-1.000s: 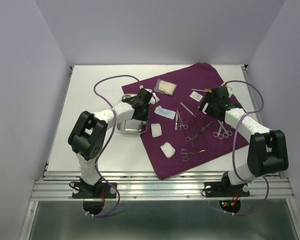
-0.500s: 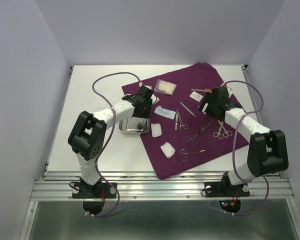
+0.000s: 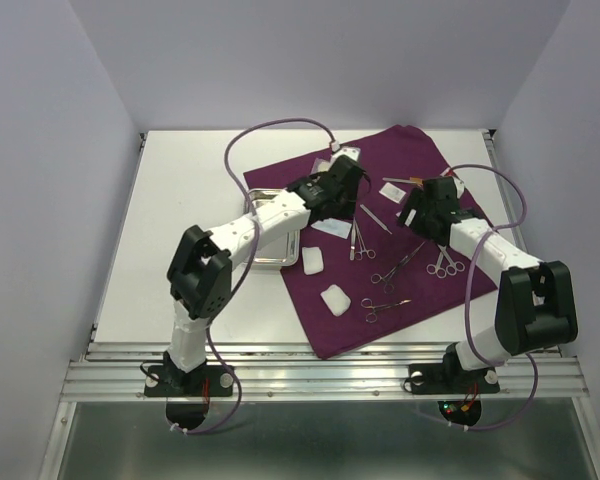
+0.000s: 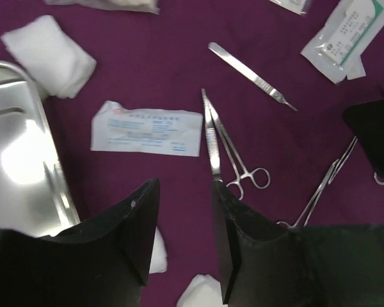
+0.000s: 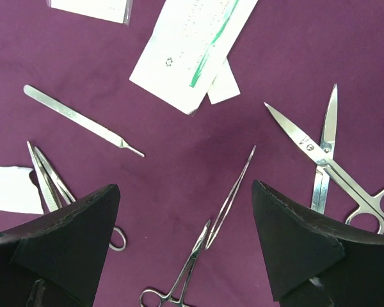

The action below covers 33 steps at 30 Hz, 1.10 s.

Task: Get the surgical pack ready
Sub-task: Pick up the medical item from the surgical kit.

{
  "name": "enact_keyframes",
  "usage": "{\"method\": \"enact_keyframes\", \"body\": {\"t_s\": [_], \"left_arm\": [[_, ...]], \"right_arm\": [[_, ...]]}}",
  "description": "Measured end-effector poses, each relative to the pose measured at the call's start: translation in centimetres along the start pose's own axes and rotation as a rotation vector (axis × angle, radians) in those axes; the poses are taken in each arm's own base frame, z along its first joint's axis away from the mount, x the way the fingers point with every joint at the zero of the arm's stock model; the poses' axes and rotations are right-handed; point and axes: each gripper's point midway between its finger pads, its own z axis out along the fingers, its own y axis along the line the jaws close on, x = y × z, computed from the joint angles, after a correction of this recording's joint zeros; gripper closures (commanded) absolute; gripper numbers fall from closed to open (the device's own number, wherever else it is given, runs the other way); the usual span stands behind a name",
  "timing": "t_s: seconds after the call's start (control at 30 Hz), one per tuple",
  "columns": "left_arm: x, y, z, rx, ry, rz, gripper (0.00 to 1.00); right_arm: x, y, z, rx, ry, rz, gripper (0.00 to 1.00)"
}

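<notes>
Purple cloth (image 3: 420, 170) is lying on the white table (image 3: 180, 200), spreading from the centre toward 3 o'clock in the top view. Steel tray (image 3: 270, 256) is sitting at the cloth's 9 o'clock edge, with the left arm crossing over it.

Left gripper (image 4: 184, 188) is hovering above the cloth. Its jaws are standing partway apart and gripping nothing. In the left wrist view:
- A white packet (image 4: 147, 128) is lying at 11 o'clock from the fingertips.
- Forceps (image 4: 233, 150) are lying at 1 o'clock, their handle end close to one finger (image 4: 227, 217).
- A gauze wad (image 4: 51, 54) is sitting at 10 o'clock, just beside the tray's far corner.

Right gripper (image 5: 185, 188) is hanging over the cloth's 3 o'clock side. Its jaws are spread wide and holding nothing. In the right wrist view:
- Scissors (image 5: 326, 160) are lying at 3 o'clock.
- Thin tweezers (image 5: 233, 192) are lying between the two fingers.
- A scalpel handle (image 5: 83, 118) is lying at 10 o'clock.
- A green-striped packet (image 5: 189, 48) is lying at 12 o'clock.

Two gauze squares (image 3: 334, 298) are sitting on the cloth at 6 o'clock from the left gripper in the top view, well apart from both claws.
</notes>
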Motion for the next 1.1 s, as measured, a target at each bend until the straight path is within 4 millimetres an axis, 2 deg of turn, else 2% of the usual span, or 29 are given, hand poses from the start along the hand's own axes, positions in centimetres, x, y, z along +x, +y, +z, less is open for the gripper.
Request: {"method": "enact_keyframes", "body": {"t_s": [0.1, 0.13, 0.2, 0.4, 0.57, 0.8, 1.1], "left_arm": [[2.4, -3.2, 2.3, 0.019, 0.05, 0.019, 0.56], [3.0, -3.5, 2.7, 0.016, 0.067, 0.022, 0.57], [5.1, -4.5, 4.8, -0.006, 0.123, 0.04, 0.59], [7.6, -4.4, 8.5, -0.069, 0.186, 0.063, 0.61], [7.8, -3.9, 9.4, -0.096, 0.193, 0.068, 0.65], [6.3, -4.8, 10.4, -0.093, 0.152, 0.058, 0.67], [8.1, -3.8, 11.9, -0.145, 0.186, 0.082, 0.69]], "right_arm": [[0.3, -0.2, -0.2, 0.002, 0.002, -0.001, 0.11], [0.3, -0.3, -0.3, 0.001, 0.001, 0.0, 0.11], [0.3, -0.3, -0.4, -0.001, -0.003, 0.001, 0.11], [0.5, -0.5, -0.6, 0.0, -0.002, 0.0, 0.11], [0.8, -0.7, -0.5, 0.004, 0.004, -0.002, 0.11], [0.8, -0.7, -0.6, 0.003, 0.003, -0.002, 0.11], [0.7, -0.6, -0.7, 0.0, -0.002, -0.001, 0.11]]}}
